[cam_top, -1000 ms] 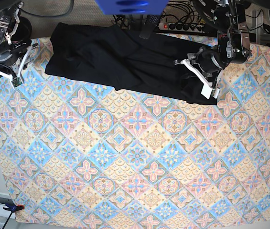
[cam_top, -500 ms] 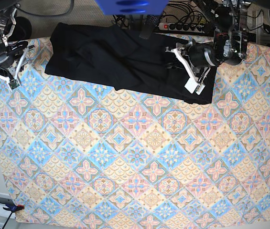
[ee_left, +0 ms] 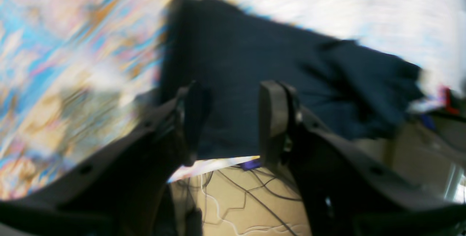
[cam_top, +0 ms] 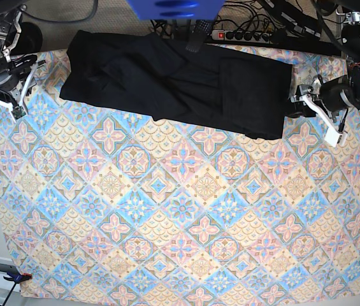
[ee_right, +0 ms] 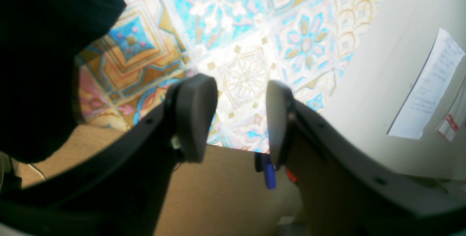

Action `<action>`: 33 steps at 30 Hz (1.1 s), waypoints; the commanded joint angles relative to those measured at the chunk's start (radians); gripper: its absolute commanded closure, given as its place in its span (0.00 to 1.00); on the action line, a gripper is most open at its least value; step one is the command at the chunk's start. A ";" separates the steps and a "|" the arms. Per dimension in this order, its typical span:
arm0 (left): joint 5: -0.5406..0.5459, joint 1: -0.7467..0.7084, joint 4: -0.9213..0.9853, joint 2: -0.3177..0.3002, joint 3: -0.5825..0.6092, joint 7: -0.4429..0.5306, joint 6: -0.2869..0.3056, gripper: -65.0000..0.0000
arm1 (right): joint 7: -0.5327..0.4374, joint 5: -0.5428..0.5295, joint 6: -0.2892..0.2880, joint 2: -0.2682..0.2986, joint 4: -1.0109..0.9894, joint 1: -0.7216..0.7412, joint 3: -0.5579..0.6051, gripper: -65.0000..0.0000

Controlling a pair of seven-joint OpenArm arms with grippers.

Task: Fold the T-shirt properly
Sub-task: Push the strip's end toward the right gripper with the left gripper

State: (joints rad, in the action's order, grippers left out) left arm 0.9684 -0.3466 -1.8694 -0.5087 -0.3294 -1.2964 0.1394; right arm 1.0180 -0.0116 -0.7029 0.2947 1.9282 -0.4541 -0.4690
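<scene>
The black T-shirt [cam_top: 167,80] lies spread across the far part of the patterned table [cam_top: 180,210], its right end flat. In the base view my left gripper [cam_top: 313,118] hovers just off that right edge. In the blurred left wrist view the left gripper [ee_left: 233,119] is open with nothing between its fingers, and the T-shirt [ee_left: 255,68] lies beyond them. My right gripper [cam_top: 21,86] is at the table's far left corner, apart from the shirt. In its wrist view the right gripper [ee_right: 236,119] is open over bare cloth.
A black soft mass [ee_right: 40,54] fills the right wrist view's upper left; what it is I cannot tell. A white cabinet [ee_right: 400,65] stands beside the table there. A power strip and cables [cam_top: 243,35] lie behind the far edge. Clamps [cam_top: 17,277] grip the near corners.
My left gripper has opened, let go of the T-shirt's right end and drawn back to the right, off the cloth. That end now lies flat. The right arm has barely moved.
</scene>
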 commanded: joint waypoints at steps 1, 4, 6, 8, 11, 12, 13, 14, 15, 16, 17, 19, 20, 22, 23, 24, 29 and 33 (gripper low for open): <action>-0.019 0.037 0.012 -0.009 0.017 0.016 0.004 0.61 | -0.008 -0.003 0.005 0.014 0.015 -0.001 -0.004 0.61; -0.124 0.100 0.106 0.051 0.080 0.025 0.004 0.61 | -0.008 -0.003 0.005 0.014 0.015 -0.001 -0.004 0.61; -0.191 0.145 0.166 0.095 0.145 0.065 0.004 0.61 | -0.005 -0.003 0.005 0.014 0.014 -0.001 -0.004 0.61; -0.246 0.183 0.212 0.129 0.227 0.097 0.004 0.61 | -0.005 -0.003 0.005 0.014 0.014 -0.001 -0.004 0.61; -0.285 0.228 0.268 0.177 0.370 0.123 0.004 0.61 | -0.003 -0.003 0.005 0.014 0.014 -0.001 -0.004 0.61; -0.291 0.235 0.279 0.192 0.404 0.131 0.002 0.61 | -0.003 -0.003 0.005 0.014 0.014 -0.001 -0.004 0.61; -0.299 0.237 0.284 0.204 0.436 0.137 0.001 0.61 | -0.003 -0.003 0.005 0.014 0.014 -0.001 -0.004 0.61; -0.306 0.237 0.285 0.215 0.461 0.145 0.001 0.61 | -0.003 -0.003 0.005 0.014 0.014 -0.001 -0.004 0.61; -0.309 0.237 0.285 0.224 0.476 0.148 0.001 0.61 | -0.003 -0.003 0.005 0.014 0.014 -0.002 -0.004 0.61; -0.314 0.235 0.287 0.230 0.491 0.150 0.001 0.61 | -0.003 -0.003 0.005 0.014 0.014 -0.004 -0.004 0.61; -0.317 0.232 0.287 0.235 0.505 0.150 0.001 0.61 | -0.003 -0.003 0.005 0.014 0.014 -0.004 -0.004 0.61; -0.317 0.231 0.287 0.232 0.520 0.148 0.001 0.61 | -0.005 -0.003 0.005 0.014 0.014 -0.004 -0.004 0.61; -0.314 0.229 0.284 0.229 0.522 0.146 0.001 0.61 | -0.005 -0.003 0.005 0.014 0.014 -0.005 -0.004 0.61; -0.312 0.209 0.278 0.224 0.514 0.145 0.001 0.61 | -0.003 -0.003 0.005 0.014 0.014 -0.007 -0.004 0.61; -0.312 0.199 0.261 0.200 0.514 0.145 0.001 0.61 | -0.001 -0.004 0.005 0.014 0.014 -0.007 -0.004 0.61; -0.312 0.188 0.238 0.170 0.514 0.148 0.001 0.61 | 0.002 -0.004 0.005 0.014 0.014 -0.013 -0.003 0.61; -0.312 0.116 0.110 0.066 0.504 0.146 0.001 0.61 | 0.075 -0.147 0.005 0.019 0.009 -0.042 -0.003 0.58; -0.314 0.053 0.046 0.014 0.431 0.146 0.001 0.61 | 0.107 -0.299 0.005 0.064 0.007 -0.059 -0.006 0.56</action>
State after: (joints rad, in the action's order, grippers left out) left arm 0.6529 -0.2958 -1.8061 -0.4808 0.1135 -1.1580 0.1368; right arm 1.1233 -0.3134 -0.7021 0.3485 1.9205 -0.5068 -0.4652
